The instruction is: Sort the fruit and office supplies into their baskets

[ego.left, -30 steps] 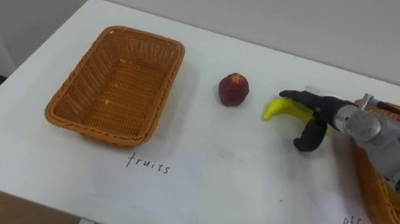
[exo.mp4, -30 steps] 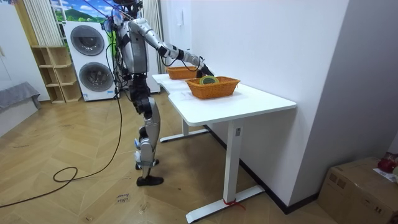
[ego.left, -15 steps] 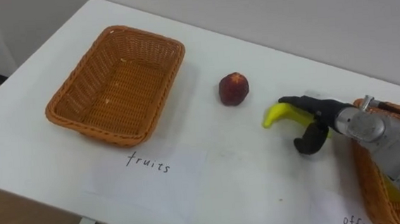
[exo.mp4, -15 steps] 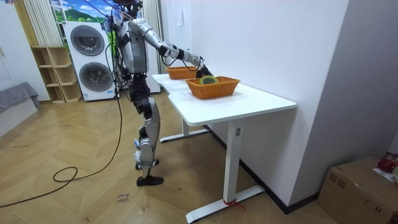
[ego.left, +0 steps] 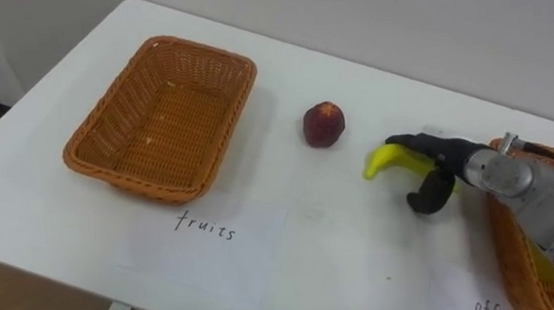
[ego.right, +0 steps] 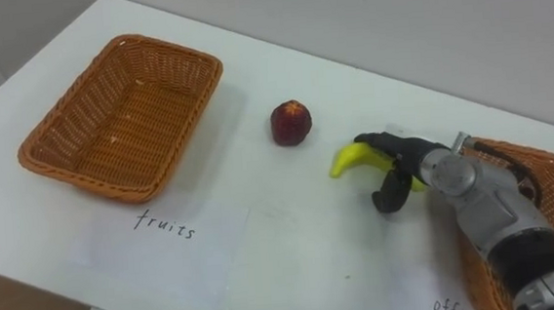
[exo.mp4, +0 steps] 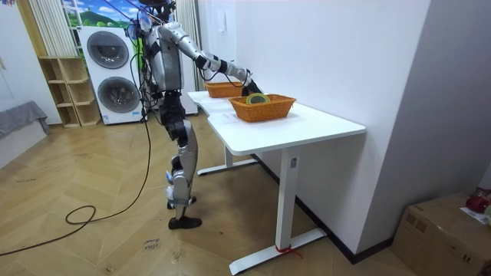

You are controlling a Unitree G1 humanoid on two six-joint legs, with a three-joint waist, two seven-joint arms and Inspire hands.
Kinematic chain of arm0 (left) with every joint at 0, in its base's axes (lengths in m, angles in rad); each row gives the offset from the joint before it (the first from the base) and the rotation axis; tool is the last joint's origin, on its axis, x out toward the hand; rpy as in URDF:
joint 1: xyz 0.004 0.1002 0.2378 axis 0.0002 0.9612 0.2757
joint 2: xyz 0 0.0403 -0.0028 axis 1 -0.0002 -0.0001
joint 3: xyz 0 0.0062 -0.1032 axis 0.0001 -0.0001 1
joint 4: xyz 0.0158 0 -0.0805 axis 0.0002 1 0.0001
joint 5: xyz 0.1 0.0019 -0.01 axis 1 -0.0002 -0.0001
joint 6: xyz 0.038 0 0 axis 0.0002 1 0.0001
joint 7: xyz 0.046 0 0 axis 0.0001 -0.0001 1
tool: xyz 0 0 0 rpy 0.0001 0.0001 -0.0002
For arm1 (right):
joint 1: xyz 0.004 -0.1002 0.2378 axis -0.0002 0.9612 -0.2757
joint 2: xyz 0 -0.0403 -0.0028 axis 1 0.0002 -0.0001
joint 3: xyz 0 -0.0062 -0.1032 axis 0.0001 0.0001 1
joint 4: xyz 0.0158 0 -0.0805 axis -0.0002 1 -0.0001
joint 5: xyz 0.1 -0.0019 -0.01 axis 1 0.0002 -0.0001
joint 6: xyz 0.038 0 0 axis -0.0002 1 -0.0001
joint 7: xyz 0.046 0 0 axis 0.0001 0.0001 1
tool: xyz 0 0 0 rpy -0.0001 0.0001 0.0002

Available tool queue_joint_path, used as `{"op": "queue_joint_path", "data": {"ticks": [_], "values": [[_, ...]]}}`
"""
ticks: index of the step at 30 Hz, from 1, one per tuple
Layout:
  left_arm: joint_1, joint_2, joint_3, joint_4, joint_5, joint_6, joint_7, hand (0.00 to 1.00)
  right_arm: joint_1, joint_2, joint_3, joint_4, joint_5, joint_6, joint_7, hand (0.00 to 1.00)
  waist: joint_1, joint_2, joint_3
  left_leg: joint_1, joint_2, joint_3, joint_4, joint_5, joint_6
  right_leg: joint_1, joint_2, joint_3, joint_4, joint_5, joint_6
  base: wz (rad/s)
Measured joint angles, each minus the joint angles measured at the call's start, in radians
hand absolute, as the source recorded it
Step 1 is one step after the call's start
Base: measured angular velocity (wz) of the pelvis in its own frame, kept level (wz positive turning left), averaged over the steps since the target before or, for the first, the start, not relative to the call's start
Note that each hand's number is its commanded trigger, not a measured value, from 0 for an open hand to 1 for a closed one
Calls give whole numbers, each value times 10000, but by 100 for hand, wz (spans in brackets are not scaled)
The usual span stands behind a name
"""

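Fruit basket (ego.left: 201, 51): empty, nothing is sorted into it yet
Banana (ego.left: 385, 157): on the table (ego.left: 362, 256), between the open fingers of the right hand (ego.left: 445, 159)
Red fruit (ego.left: 324, 123): left untouched near the banana
Remaining: both fruits are yet to be moved

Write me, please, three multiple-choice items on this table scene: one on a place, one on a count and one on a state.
1. Where is the red fruit? A in the left basket; B on the table, between the left basket and the banana; C in the right hand.
2. How many fruits lie in the left basket? A none; B one; C two.
3. What is the right hand doing? A lying flat and open; B held open around the banana; C curled round the red fruit.
Answers: B, the red fruit sits on the table between them; A, the left basket's bottom is bare; B, its fingers and thumb are open around the banana.
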Motion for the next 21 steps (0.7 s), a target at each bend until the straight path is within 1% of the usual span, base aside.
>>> {"op": "queue_joint_path", "data": {"ticks": [4, 9, 11, 14, 21], "values": [[-3, 1, 0, 0, -2, 0, 0, 0, -78, 2, -21, 0, 23, 1, -181, 100, 22, 2, 1, 27, 2, -1, -22, -1, 0, 26, 3, -4, -3, 0, 0, 0], [-12, 1, -2, -13, 1, 0, 0, 0, -71, -11, 8, 5, -3, 12, -322, 100, 143, 5, 4, 46, -4, -51, -48, -2, 1, 90, 4, -48, -27, 0, 1, 3], [-12, 2, 0, -26, 8, -1, 1, 0, -44, -6, 17, 0, 23, 5, -225, 100, 214, -9, -5, 55, -4, -96, -43, -2, 0, 95, 8, -46, -29, 0, 1, 6], [11, 11, 4, -1, 9, -1, 3, 0, -25, -4, 17, -5, 246, -38, 26, 100, 221, -44, -26, 89, -3, -109, -42, -1, 0, 131, 12, -47, -35, -1, 1, 1], [-6, 7, 6, -1, 12, -1, 3, 0, 75, 53, 20, 2, 390, -85, 197, 100, 229, -68, -8, 198, -27, -114, -49, -5, 1, 308, 10, -42, -169, -1, 1, 0]]}}
